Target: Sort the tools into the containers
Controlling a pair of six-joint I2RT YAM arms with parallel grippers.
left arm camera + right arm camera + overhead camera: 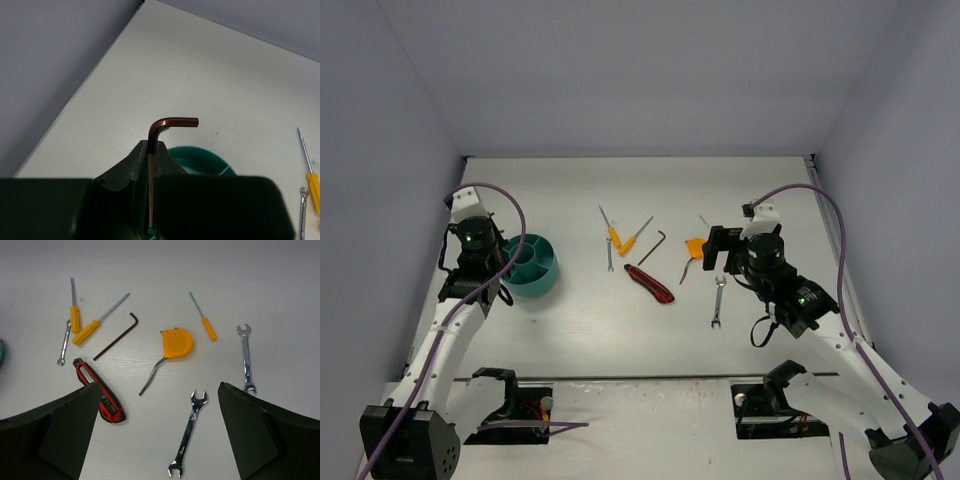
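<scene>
My left gripper (154, 145) is shut on a dark L-shaped hex key (172, 122), held upright above the left rim of the teal divided bowl (200, 157); the bowl sits at the table's left (532, 263). My right gripper (157, 387) is open and empty, hovering above a silver wrench (188, 432). Under it lie a red-and-black utility knife (100, 392), an orange-headed tool (177, 342), a second hex key (117, 335), three orange-handled screwdrivers (95, 325) and two more wrenches (245, 357).
The tools lie spread over the table's middle (650, 283), between the bowl and my right arm (760, 262). Grey walls close off the back and both sides. The arm bases stand at the near edge.
</scene>
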